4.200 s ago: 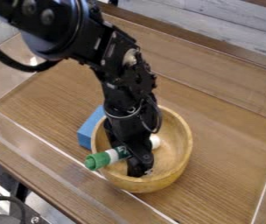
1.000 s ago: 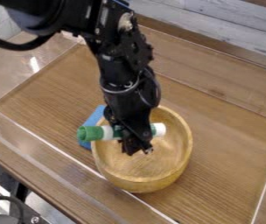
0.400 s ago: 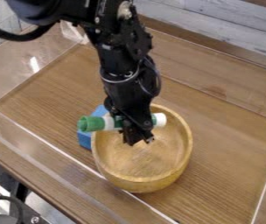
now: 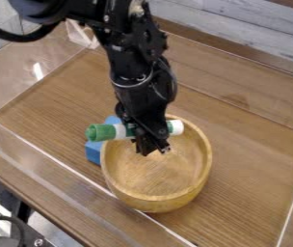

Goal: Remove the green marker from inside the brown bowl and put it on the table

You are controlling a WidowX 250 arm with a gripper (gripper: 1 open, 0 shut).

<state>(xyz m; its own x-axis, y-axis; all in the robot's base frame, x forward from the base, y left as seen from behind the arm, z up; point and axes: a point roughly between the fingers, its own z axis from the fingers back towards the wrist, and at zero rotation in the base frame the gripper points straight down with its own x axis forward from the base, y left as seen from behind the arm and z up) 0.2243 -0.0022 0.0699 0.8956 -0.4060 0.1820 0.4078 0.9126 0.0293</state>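
The green marker (image 4: 107, 132), white-barrelled with a green cap pointing left, hangs level above the left rim of the brown bowl (image 4: 188, 183). My gripper (image 4: 146, 135) points almost straight down and is shut on the marker's barrel. The cap, the white band beside it, bits of the green label and the white tip on the right show; the fingers cover the rest of the middle. The bowl, round light wood with a thick rim, rests on the dark wood-grain table (image 4: 59, 96) and its inside looks bare.
A blue block (image 4: 93, 151) lies against the bowl's left side, under the marker's cap. Clear acrylic walls (image 4: 20, 164) edge the table in front and at the left. The black arm (image 4: 117, 39) reaches down from the upper left.
The marker, gripped throughout, has come up out of the bowl and levelled; over the last second it rose slightly more and shifted a little up-left in the picture.
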